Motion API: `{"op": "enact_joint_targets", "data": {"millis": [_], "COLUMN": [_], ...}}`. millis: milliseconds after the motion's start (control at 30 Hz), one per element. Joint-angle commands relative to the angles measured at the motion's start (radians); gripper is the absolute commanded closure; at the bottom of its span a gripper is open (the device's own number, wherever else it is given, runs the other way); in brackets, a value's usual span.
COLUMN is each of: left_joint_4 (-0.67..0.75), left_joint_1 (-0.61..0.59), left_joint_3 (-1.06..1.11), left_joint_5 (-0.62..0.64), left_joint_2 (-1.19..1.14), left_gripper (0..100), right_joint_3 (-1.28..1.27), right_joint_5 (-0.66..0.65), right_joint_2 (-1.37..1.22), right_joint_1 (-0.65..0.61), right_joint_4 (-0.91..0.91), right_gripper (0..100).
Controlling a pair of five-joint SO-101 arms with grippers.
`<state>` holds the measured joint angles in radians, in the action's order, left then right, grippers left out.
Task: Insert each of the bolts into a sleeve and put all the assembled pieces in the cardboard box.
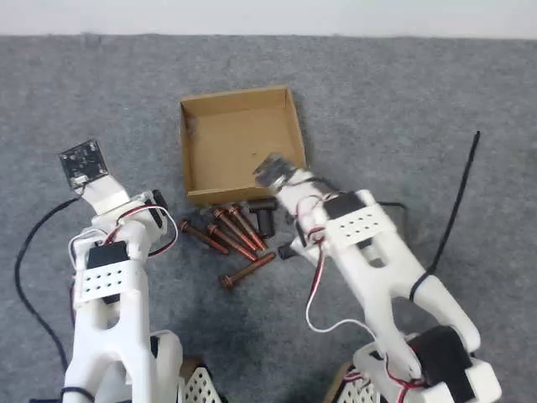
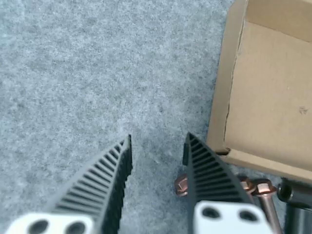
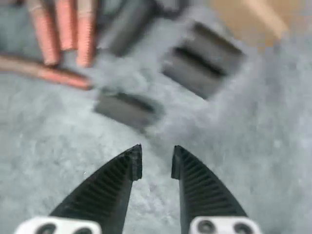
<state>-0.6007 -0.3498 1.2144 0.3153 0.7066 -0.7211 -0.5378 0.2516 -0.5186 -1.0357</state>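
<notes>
Several copper bolts (image 1: 231,235) lie in a loose fan on the grey carpet just in front of the open cardboard box (image 1: 195,151). A black sleeve (image 1: 265,216) rests beside them near the box's front wall. My left gripper (image 2: 158,141) hovers open over bare carpet by the box's front left corner (image 2: 224,146), with bolt heads (image 2: 181,185) just beside one finger. My right gripper (image 3: 156,151) is open by a narrow gap with nothing in it, low over the carpet. Blurred black sleeves (image 3: 127,108) and bolts (image 3: 63,29) lie just ahead of it.
The box (image 2: 273,97) holds nothing that I can see. A black cable (image 1: 457,210) runs over the carpet at the right and another (image 1: 29,243) curves at the left. Open carpet stretches left of the box and behind it.
</notes>
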Motion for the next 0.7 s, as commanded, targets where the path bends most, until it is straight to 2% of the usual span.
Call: {"op": "enact_joint_targets", "data": {"millis": [0, 200, 500, 667], "left_joint_4": [0.034, 0.043, 0.061, 0.071], "left_joint_1": [0.0, 0.002, 0.002, 0.002], "left_joint_3": [-0.021, -0.021, -0.016, -0.01], "left_joint_5": [0.011, 0.009, 0.009, 0.009], "left_joint_2": [-0.003, -0.003, -0.003, -0.003], "left_gripper": [83, 83, 83, 83], "right_joint_3": [0.002, 0.002, 0.008, 0.057], "right_joint_5": [-0.19, -0.39, -0.525, -0.531], "right_joint_2": [0.07, 0.059, -0.01, -0.134], "right_joint_1": [-0.033, -0.042, -0.042, -0.039], "right_joint_4": [-0.025, -0.004, 0.09, 0.124], "right_gripper": [85.0, 80.0, 80.0, 80.0]}}
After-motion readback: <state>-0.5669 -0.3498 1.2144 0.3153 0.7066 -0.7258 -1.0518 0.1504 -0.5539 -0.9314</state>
